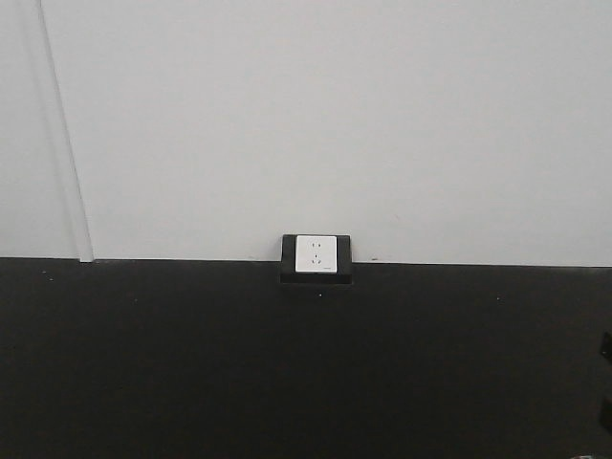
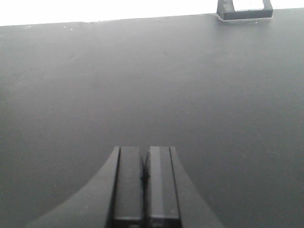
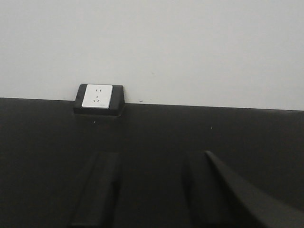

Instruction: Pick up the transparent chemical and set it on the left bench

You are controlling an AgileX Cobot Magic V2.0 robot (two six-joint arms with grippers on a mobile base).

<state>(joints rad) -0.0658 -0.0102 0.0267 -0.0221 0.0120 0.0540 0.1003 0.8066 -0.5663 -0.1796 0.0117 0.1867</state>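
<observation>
Nearest the lens in the left wrist view, the left claw (image 2: 145,156) has its two flat fingers (image 2: 130,180) pressed together with nothing between them. It hangs low over the counter (image 2: 142,85). In the right wrist view, the right claw (image 3: 154,157) is spread wide and also holds nothing, with only bare dark surface showing in the gap between its fingers.

The clear beaker is not in any of the three views. That leaves the deciding relation unknown: which way it lies from either claw, which way its leaning stick tilts, and which arm is nearer. My guess is that it sits off to one side or behind the robot, so the base or arms would have to turn and find it before any reach. The right claw, spread as it is, looks readier to take it.

Beyond the claws the matte black counter runs flat to the back wall, and no things stand on it in these views. It may well be the left counter of the task, but nothing here settles that. Where it meets the wall, a white socket (image 1: 316,254) in a black box sits a little right of the left claw's line and a little left of the right claw's. The pale wall (image 1: 316,115) rises behind, with a thin vertical seam far to the left. Nothing stands in the way of either arm.
</observation>
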